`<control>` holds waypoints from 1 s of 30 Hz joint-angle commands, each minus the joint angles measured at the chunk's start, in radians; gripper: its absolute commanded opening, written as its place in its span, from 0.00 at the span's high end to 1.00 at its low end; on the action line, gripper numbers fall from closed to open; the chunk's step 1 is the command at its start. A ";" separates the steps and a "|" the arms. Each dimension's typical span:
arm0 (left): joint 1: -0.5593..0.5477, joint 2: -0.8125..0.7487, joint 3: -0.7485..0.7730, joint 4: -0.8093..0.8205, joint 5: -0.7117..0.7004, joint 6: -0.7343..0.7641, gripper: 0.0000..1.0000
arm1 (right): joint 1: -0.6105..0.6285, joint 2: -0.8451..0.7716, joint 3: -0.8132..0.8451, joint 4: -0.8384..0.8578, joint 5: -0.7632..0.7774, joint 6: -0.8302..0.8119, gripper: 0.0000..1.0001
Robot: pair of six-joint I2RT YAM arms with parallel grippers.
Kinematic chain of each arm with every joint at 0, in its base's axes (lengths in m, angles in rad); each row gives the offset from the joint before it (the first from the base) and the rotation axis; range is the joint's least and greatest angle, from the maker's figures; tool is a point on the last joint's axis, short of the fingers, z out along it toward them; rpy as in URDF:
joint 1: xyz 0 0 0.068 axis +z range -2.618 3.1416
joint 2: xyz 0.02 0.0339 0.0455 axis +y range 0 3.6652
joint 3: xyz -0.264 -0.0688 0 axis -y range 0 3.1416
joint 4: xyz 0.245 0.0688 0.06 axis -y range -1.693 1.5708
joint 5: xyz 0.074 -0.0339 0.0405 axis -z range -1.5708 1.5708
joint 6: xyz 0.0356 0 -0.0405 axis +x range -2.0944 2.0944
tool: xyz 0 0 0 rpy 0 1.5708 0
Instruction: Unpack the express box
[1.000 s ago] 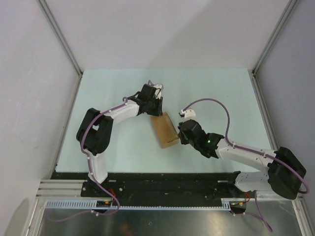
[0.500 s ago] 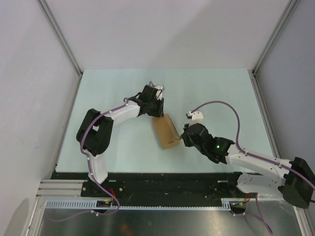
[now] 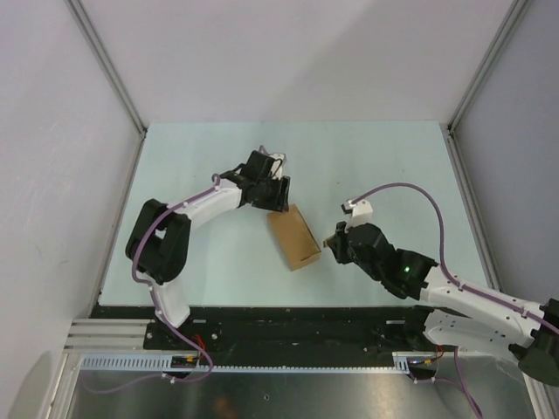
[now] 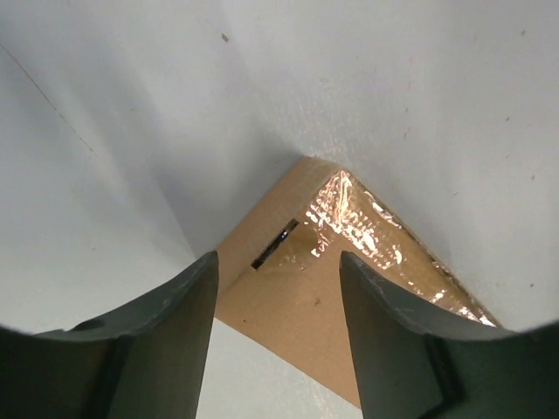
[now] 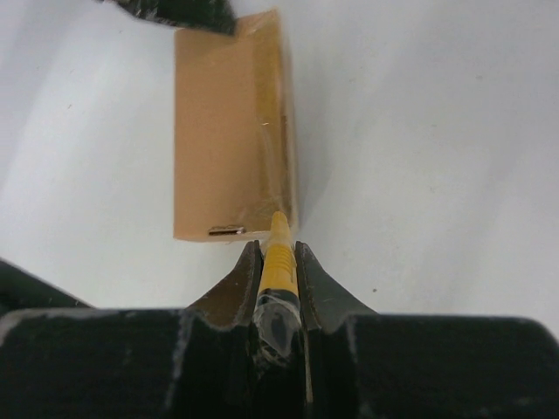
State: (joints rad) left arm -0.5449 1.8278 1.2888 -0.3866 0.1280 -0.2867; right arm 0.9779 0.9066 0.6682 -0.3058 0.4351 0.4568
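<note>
One express box (image 3: 294, 237) — one strip of tape (yellow) — two pincers (image 3: 281, 196) (image 3: 336, 243).

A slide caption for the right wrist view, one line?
Right gripper holds yellow tape, pulled from the express box edge.

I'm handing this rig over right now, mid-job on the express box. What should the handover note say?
Left claw: open, hovering at the express box's far corner, not gripping it.
Right claw: shut on a strip of the box's tape.
Box: flat on the table, lid closed, tape partly peeled off.
Done: tape strip in hand.
Left: finish peeling off the tape, lift the flap, empty it.
</note>
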 commanded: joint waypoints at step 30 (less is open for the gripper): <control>0.134 0.241 0.374 0.029 0.276 -0.089 0.38 | 0.032 0.483 0.074 0.280 0.025 -0.135 1.00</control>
State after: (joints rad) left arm -0.3939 1.9598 1.5379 -0.3946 0.2611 -0.3492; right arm 1.0458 1.3983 0.7265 -0.0174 0.3653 0.2657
